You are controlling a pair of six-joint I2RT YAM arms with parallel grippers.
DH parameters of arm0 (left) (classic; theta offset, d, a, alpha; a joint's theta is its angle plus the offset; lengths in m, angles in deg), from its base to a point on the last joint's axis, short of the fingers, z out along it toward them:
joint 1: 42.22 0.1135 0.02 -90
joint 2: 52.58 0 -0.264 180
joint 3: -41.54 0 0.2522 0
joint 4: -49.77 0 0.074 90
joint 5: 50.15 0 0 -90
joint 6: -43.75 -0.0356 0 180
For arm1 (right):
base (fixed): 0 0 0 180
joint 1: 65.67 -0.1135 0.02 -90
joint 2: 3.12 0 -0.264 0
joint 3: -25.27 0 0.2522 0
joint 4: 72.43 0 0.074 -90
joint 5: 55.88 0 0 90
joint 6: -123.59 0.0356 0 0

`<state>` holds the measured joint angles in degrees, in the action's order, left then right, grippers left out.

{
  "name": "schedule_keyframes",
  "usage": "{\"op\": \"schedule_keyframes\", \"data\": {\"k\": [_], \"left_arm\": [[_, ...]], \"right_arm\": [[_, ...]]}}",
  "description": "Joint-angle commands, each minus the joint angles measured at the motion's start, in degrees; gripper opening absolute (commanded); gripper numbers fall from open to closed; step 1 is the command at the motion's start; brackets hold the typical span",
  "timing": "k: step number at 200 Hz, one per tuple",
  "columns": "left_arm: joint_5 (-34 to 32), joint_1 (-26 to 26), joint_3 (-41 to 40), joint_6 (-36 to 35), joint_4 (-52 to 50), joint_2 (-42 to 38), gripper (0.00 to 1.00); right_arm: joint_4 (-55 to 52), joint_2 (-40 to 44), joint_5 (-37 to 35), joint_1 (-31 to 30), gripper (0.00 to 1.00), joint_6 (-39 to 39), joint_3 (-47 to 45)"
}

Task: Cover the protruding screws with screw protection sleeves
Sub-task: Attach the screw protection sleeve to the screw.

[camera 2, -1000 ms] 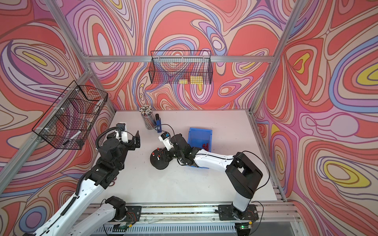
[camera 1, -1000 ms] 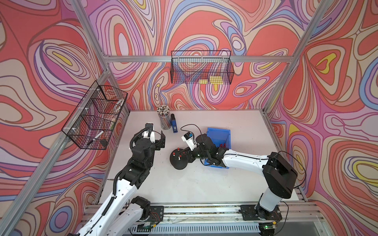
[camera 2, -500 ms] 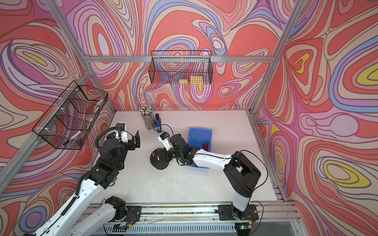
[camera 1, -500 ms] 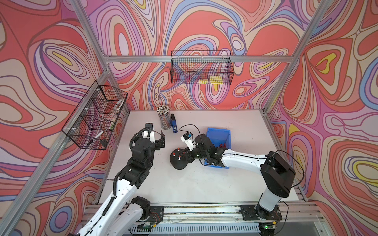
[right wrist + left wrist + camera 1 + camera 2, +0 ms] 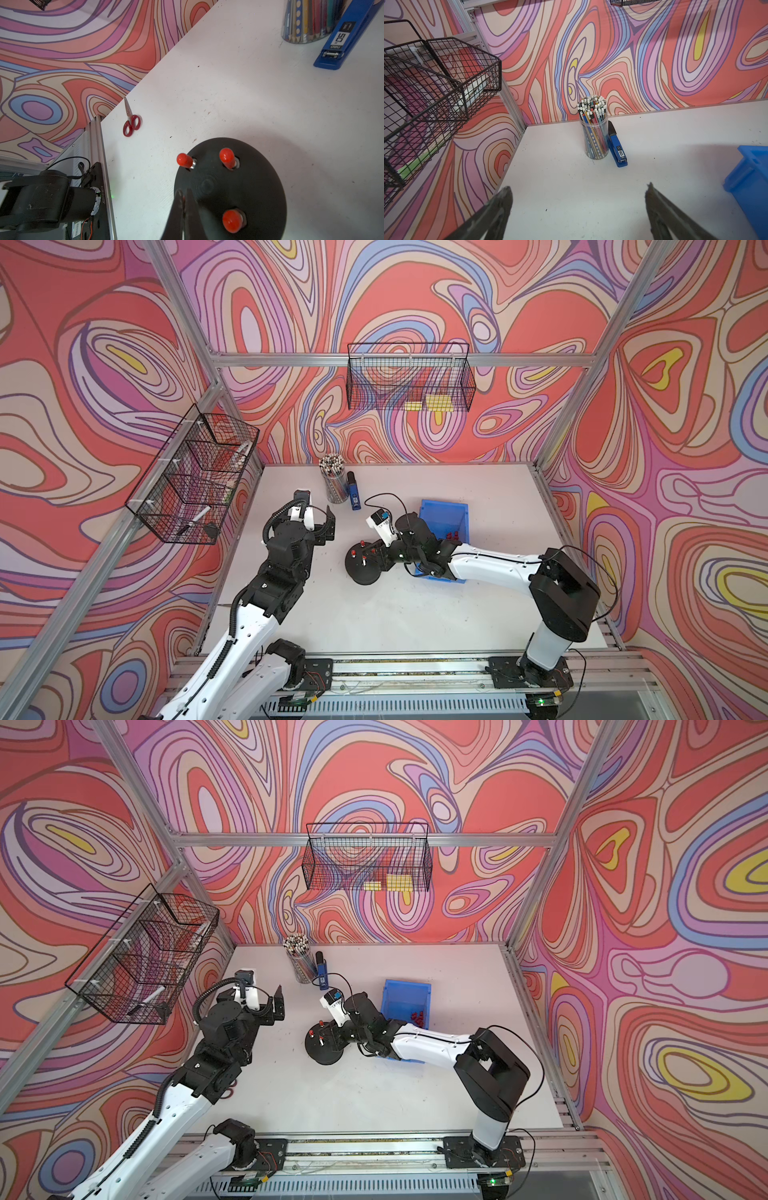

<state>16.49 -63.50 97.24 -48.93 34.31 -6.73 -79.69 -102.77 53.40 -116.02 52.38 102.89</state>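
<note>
"Three of the protruding screws wear red screw protection sleeves in the right wrist view. Is the left gripper helping?"

"No. Its jaws stand wide with nothing between them, over bare table. The pencil jar and stapler are ahead of it. The black base is well apart, off to its right."

"And the fourth stud?"

"I cannot tell. The right gripper hangs over the base with its fingers pressed together, and they hide the spot just beneath the tips. The three capped studs stand just beyond and beside them. Whether a sleeve is pinched between the fingers is too small to make out."

"So what is left?"

"One stud at most, I judge: seat its sleeve, or confirm it is already seated. More sleeves lie in the blue bin, behind the right gripper and beside its wrist."
</note>
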Motion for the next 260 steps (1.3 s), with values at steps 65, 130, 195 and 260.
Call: {"op": "schedule_keyframes", "data": {"k": [65,130,195,260], "left_arm": [[0.5,0.5,1.1,1.2,-0.7,-0.5,0.99],[0.6,0.5,1.1,1.2,-0.7,-0.7,0.99],[0.7,0.5,1.1,1.3,-0.8,-0.7,0.99],[0.9,0.6,1.1,1.4,-0.8,-0.7,0.99]], "right_arm": [[0.8,1.7,-0.6,-0.8,0.0,-0.2,-0.7],[0.9,2.2,-1.1,-0.9,0.0,-0.5,-1.2],[1.1,3.0,-1.7,-1.0,0.0,-1.0,-2.1],[1.2,2.2,-1.2,-1.1,0.0,-0.6,-2.2]]}}
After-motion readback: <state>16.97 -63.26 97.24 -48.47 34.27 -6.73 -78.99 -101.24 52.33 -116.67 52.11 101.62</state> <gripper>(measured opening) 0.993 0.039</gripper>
